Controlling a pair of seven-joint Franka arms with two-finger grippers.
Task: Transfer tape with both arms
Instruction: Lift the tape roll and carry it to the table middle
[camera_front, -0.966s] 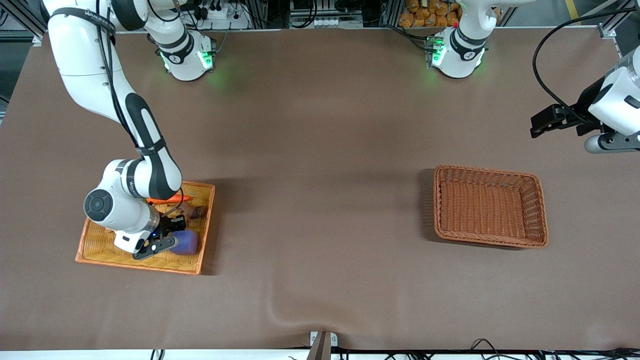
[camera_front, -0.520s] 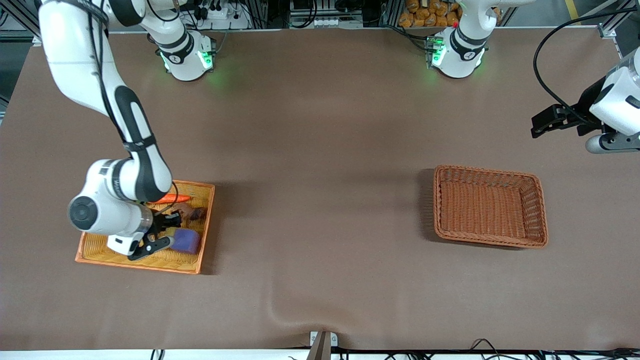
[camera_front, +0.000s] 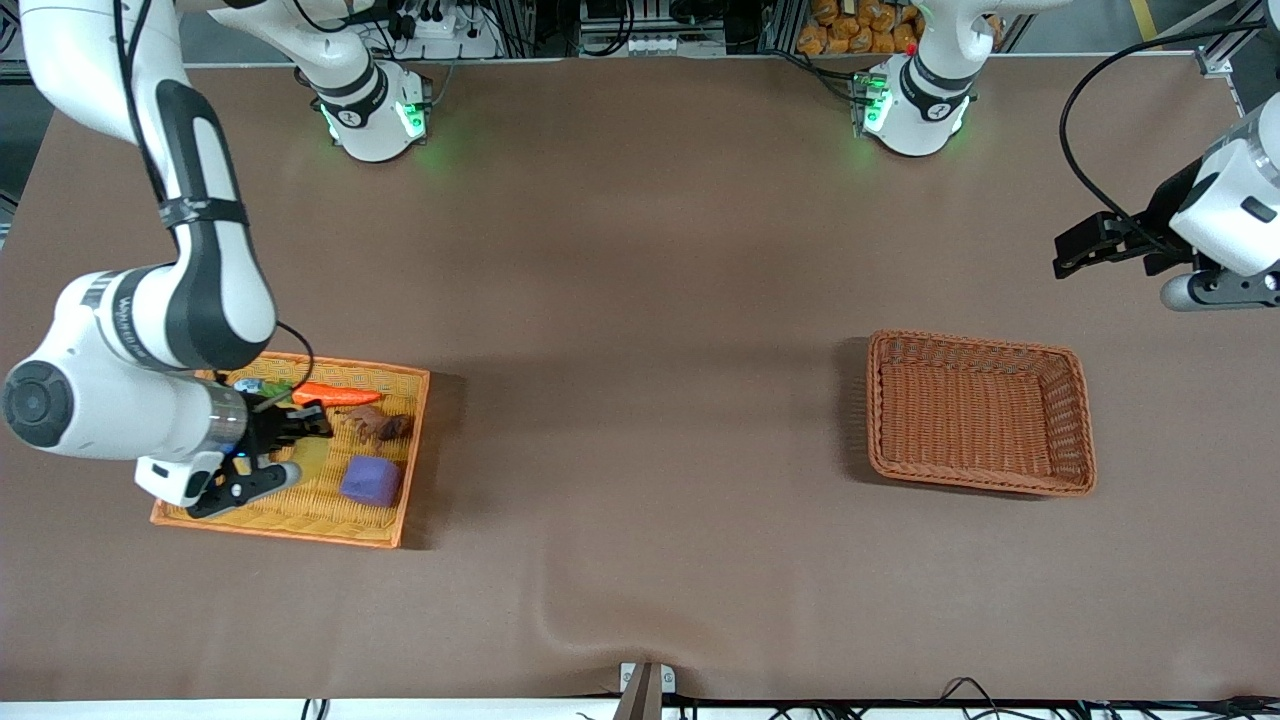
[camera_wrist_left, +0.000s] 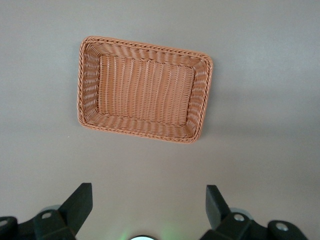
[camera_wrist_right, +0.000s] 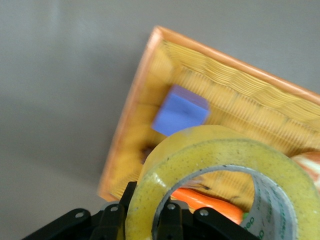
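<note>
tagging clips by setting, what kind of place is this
Most likely a robotics lab or test cell, not a home. Two arms are bolted along one edge of a brown-covered table, with metal framing and cables around it, and staged props: a tray of toys and an empty basket.

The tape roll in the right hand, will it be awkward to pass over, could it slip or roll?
The tape is a ring pinched through its wall by the right hand, so it may pivot. Its glossy yellowish surface looks fairly slick. Set down on edge it would probably roll. It looks rigid and likely light.
</note>
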